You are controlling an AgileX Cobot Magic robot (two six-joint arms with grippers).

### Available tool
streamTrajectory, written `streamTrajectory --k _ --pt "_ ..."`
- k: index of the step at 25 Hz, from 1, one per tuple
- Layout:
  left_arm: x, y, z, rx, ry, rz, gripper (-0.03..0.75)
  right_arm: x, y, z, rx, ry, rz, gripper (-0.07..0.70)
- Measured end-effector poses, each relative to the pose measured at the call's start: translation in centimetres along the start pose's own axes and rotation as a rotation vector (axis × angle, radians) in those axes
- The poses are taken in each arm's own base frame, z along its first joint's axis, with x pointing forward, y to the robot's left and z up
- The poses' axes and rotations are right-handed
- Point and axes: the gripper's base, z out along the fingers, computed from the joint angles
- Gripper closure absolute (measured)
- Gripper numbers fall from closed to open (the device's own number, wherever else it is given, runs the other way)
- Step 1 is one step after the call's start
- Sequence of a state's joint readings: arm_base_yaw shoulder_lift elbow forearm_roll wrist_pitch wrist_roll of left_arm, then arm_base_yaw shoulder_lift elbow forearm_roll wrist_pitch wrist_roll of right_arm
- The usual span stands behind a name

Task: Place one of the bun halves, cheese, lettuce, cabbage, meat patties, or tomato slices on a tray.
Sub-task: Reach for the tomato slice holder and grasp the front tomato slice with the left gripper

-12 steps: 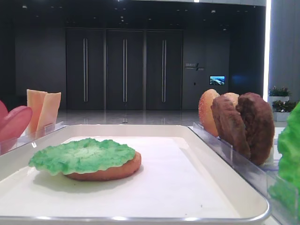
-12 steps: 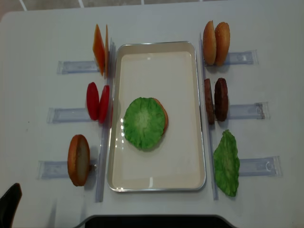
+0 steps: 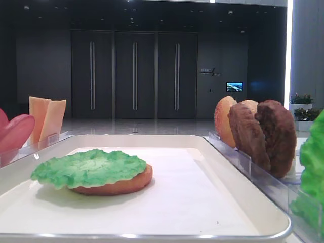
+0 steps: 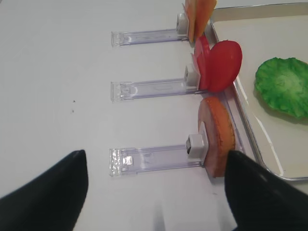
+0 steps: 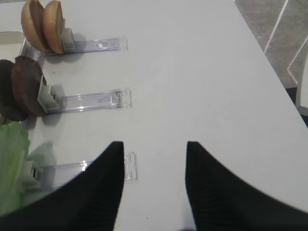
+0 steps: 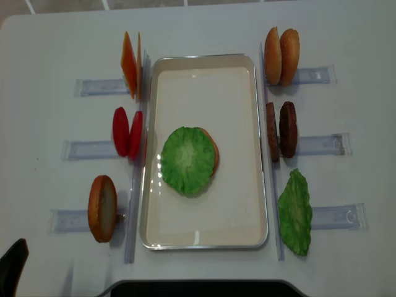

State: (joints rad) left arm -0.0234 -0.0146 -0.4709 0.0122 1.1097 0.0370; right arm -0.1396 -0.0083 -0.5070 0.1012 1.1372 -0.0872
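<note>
The cream-white tray [image 6: 204,238] lies mid-table. In it a green lettuce leaf [image 6: 187,159] lies flat on a bun half [image 6: 213,148]. Left of the tray, cheese [image 6: 130,64], tomato slices [image 6: 127,133] and a bun half [image 6: 102,208] stand in racks. On the right stand two bun halves [image 6: 281,55], meat patties [image 6: 281,130] and another lettuce leaf [image 6: 295,213]. My left gripper [image 4: 156,156] hangs open and empty over the table near the left bun half [image 4: 216,137]. My right gripper [image 5: 155,144] is open and empty over bare table right of the racks.
Clear plastic racks [image 6: 83,150] stick out from both long sides of the tray. A dark piece of the left arm [image 6: 12,266] shows at the front left corner. The table's right edge [image 5: 269,62] runs close to the right gripper.
</note>
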Motion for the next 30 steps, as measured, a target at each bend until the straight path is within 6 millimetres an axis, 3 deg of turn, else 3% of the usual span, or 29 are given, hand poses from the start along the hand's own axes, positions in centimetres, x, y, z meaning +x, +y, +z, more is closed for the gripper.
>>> streamTrajectory --k 19,27,30 --pt "0.0 0.0 0.0 -0.003 0.000 0.001 0.024 0.0 0.0 0.0 0.000 0.000 0.000 0.339" --pt "-0.3 0.7 0.0 -0.080 0.005 -0.035 0.029 0.0 0.0 0.0 0.000 0.000 0.000 0.339" --pt "-1.5 1.2 1.5 -0.125 0.129 -0.098 0.087 0.0 0.0 0.0 0.000 0.000 0.000 0.339"
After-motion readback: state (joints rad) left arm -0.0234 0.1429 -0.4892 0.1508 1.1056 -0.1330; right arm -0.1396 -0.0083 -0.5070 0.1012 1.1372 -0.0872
